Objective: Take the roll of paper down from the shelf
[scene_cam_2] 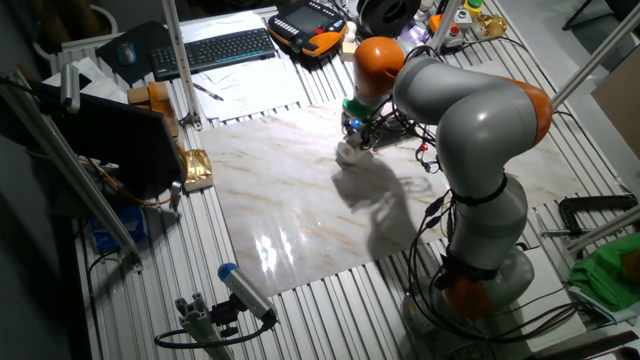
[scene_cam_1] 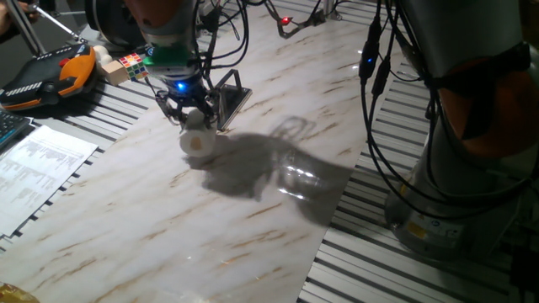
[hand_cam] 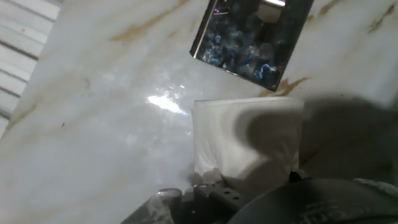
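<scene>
Marble-patterned board is covering the middle of the slatted desk, and I am watching the KUKA arm bending low over it from my remote station. At its tip the gripper is pointing down, its jaws closing on the roll of paper, which is hanging just off the shelf and close above the board, casting a broad shadow beside it. From the hand view I am seeing the roll of paper as a white block pinched at its near end, with the shelf lying apart beyond it as a dark, glossy rectangle. From the other fixed view the gripper and the white roll are sitting near the far edge of the board. A printed sheet is lying on the slats to one side, with an orange-and-black handheld controller and a coloured puzzle cube further back.
</scene>
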`<state>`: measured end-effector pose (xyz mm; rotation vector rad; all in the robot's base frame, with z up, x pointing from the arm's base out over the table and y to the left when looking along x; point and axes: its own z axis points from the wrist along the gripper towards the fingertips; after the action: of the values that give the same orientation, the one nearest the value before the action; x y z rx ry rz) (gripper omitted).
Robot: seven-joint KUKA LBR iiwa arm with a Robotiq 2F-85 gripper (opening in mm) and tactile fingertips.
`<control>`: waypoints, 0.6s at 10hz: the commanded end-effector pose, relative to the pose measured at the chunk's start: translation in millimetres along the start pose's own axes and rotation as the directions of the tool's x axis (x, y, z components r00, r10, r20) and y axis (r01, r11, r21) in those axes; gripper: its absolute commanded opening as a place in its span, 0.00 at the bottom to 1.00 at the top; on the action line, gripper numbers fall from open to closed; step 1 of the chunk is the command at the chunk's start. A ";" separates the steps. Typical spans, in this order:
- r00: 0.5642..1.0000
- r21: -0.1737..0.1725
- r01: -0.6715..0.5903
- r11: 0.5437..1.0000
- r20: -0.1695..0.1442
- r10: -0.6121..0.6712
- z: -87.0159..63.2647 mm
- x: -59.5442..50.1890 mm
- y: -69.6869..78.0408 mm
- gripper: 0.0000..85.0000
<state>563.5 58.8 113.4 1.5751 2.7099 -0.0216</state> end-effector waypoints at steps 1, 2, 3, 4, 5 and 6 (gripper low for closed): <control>0.722 -0.002 0.692 0.722 0.006 -0.692 -1.4 -1.9 0.3 0.01; 0.686 0.010 0.727 0.686 0.004 -0.727 -2.6 -4.1 0.7 0.01; 0.643 0.042 0.765 0.643 0.000 -0.766 -3.3 -5.5 0.8 0.01; 0.625 0.034 0.780 0.625 -0.010 -0.780 -3.9 -5.5 0.5 0.01; 0.604 0.032 0.797 0.603 -0.018 -0.797 -5.0 -6.2 0.7 0.01; 0.591 0.025 0.806 0.591 -0.019 -0.806 -5.9 -5.7 0.3 0.01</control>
<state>566.6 54.0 119.4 1.2970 2.8933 -0.0426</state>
